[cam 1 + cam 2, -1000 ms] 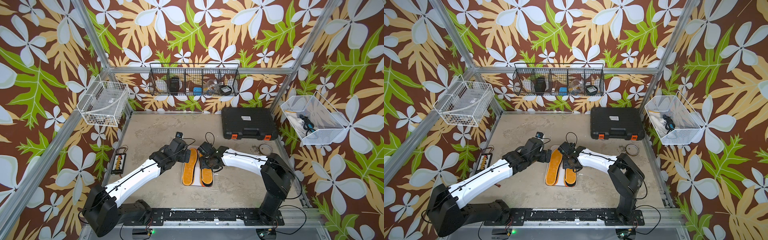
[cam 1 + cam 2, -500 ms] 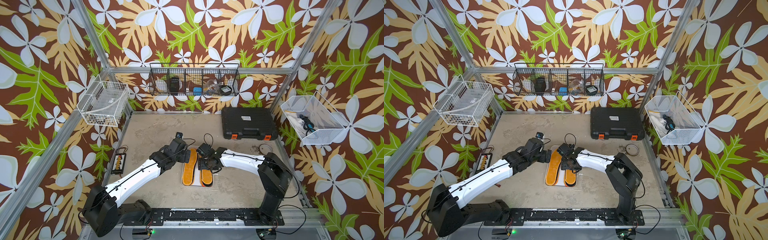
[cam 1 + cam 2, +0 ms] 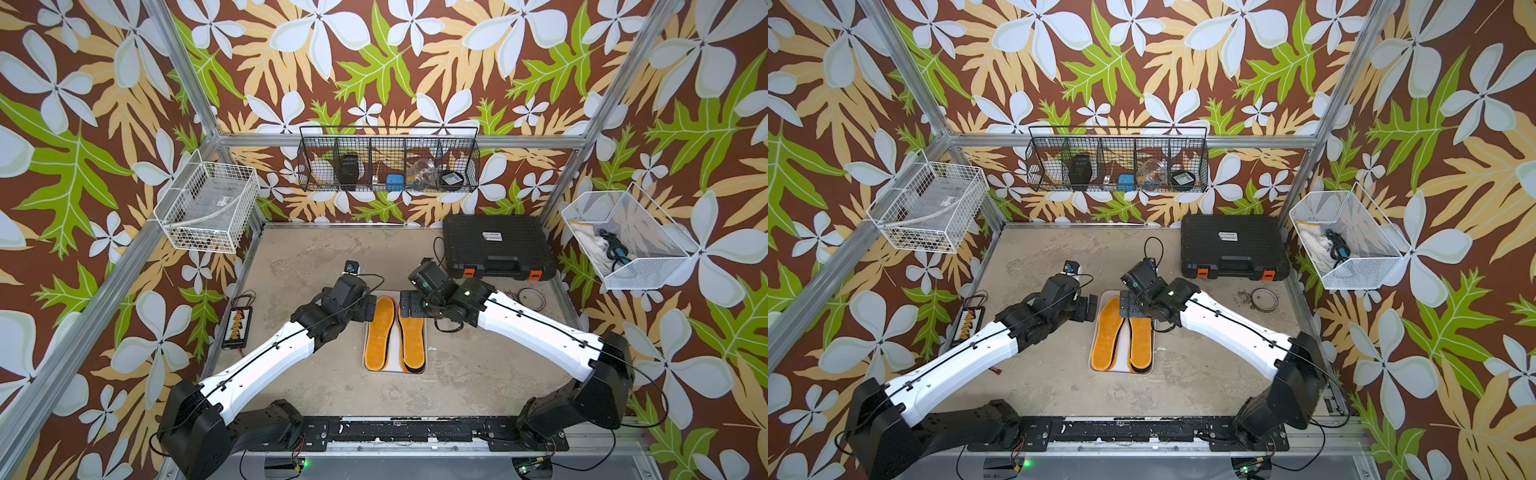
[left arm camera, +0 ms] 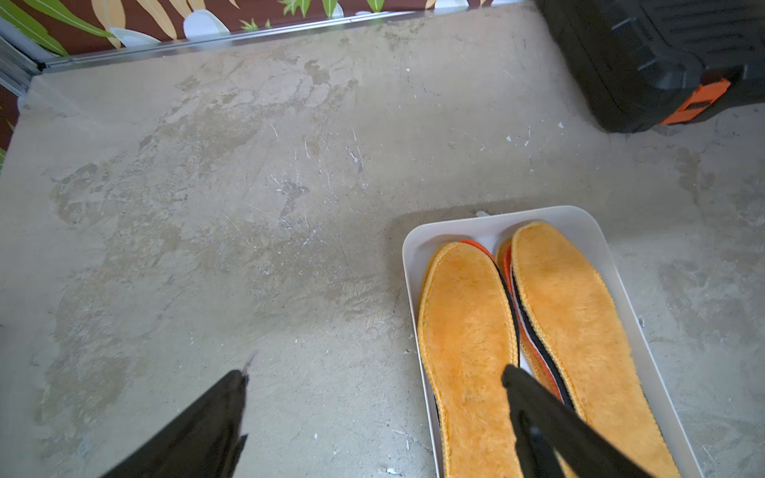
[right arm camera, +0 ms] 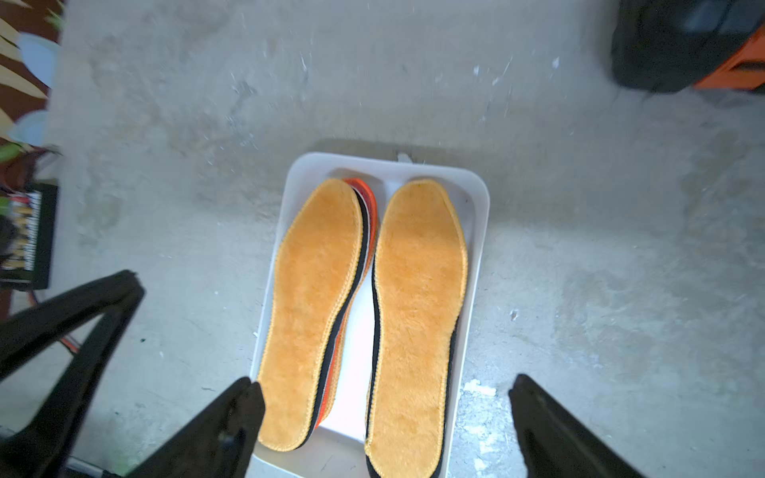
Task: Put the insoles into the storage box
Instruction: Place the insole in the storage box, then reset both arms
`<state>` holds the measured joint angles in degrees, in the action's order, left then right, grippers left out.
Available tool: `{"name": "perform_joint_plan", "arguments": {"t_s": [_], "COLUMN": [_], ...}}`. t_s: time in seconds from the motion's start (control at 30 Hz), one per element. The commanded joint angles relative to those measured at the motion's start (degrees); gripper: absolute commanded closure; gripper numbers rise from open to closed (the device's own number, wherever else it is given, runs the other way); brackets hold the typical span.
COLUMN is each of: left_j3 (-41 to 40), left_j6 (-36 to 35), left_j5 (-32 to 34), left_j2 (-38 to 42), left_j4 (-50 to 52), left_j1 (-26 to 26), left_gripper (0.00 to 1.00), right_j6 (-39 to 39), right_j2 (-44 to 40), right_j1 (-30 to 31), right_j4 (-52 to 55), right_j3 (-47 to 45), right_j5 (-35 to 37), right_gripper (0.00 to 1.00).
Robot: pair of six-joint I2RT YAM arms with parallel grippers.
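Now right claw (image 5: 385, 383) has sprung wide off the insoles (image 5: 418, 289); left claw (image 4: 374, 370) gapes empty too.

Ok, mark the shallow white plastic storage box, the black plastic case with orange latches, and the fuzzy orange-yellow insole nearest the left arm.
storage box (image 5: 364, 163): right wrist view, bare end rim.
black case (image 3: 496, 245): a top view, lid centre.
insole nearest the left arm (image 3: 379, 332): a top view, fuzzy top middle.

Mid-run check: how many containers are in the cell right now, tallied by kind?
White storage box: 1
Black case with orange latches: 1
White wire baskets: 2
Black wire basket: 1
Total: 5
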<state>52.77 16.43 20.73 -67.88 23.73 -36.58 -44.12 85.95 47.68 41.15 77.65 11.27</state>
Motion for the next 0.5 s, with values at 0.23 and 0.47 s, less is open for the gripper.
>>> {"name": "perform_joint_plan", "arguments": {"t_s": [0.23, 0.47], "left_j3": [-11.2, -30.9], "left_j6": [1.9, -14.4], "left_j5": [18.2, 30.7], "left_j2": [14.4, 22.3], "left_j4": [-25.5, -60.6], "left_j1": [0.5, 0.5], "left_gripper": [0.00, 0.00], "right_j6": [24.8, 41.2], "right_j2": [-15.1, -28.4], "right_j1": [-10.9, -16.0], "right_j4": [-21.4, -51.1], "right_j3": [-20.6, -42.9], "right_j5": [20.1, 33.4], "right_gripper": [0.00, 0.00]}}
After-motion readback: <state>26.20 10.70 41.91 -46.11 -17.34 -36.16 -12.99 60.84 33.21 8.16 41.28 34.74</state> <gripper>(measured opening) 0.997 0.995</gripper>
